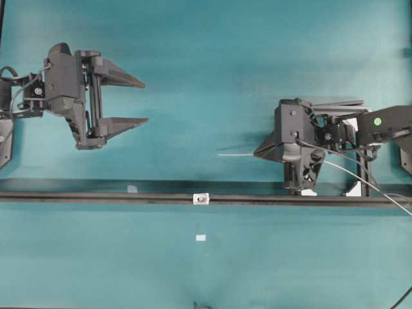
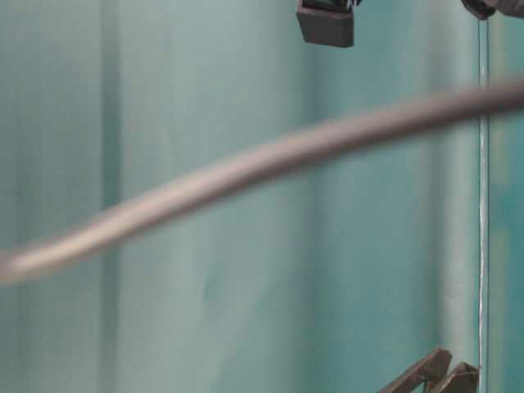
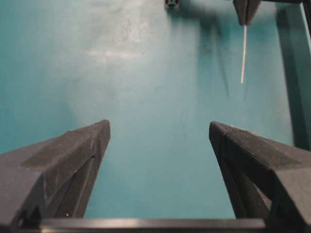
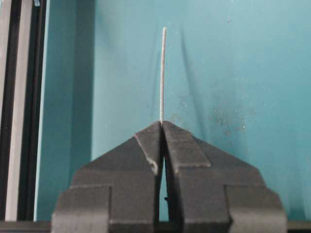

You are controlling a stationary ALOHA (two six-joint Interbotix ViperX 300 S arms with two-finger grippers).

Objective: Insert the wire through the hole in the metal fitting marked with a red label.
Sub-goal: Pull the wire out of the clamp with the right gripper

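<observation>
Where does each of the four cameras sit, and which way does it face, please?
Overhead: above, facing down at the table, black rail and fitting; both arms show.
Table-level: low, facing across; a blurred cable crosses it; only tool parts show at the edges.
Left wrist: behind the open left tool, facing the table.
Right wrist: behind the right tool, shut on the wire.
Shared: overhead and both wrist views show the wire.

open mat ahead, rail to one side

ahead of the right gripper (image 1: 256, 154) the teal mat (image 1: 193, 77) lies bare as far as the left gripper (image 1: 143, 102). the black rail (image 1: 96, 197) with the metal fitting (image 1: 201, 199) bars one flank.
</observation>
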